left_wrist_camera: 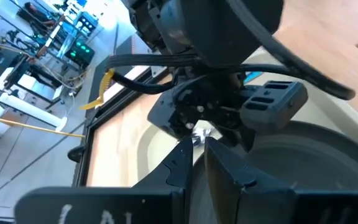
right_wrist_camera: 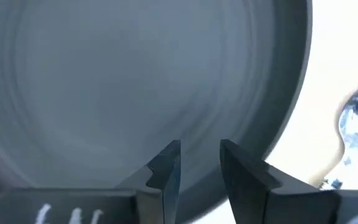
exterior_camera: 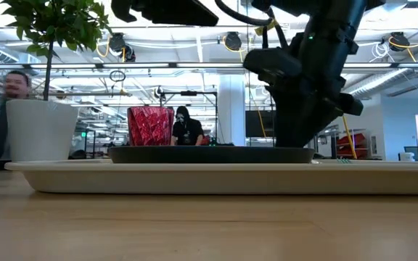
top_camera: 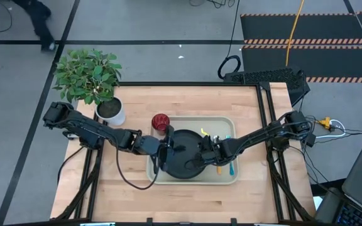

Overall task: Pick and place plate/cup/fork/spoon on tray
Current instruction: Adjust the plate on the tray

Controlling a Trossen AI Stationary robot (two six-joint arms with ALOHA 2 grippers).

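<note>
- We see the black plate (top_camera: 184, 157) lying in the beige tray (top_camera: 226, 178), left of middle.
- Left gripper (top_camera: 166, 150) hangs above the plate's left part; right gripper (top_camera: 204, 150) sits at its right rim, fingers slightly apart, grip unclear.
- Red cup (top_camera: 160, 122) stands just inside the tray's far-left corner.
- Fork (top_camera: 232, 164) and spoon (top_camera: 218, 167) lie along the tray's right side.

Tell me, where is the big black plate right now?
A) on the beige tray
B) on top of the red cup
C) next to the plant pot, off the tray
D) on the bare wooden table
A: the high view shows the black plate lying inside the beige tray, with the red cup just inside the tray's corner.
</note>
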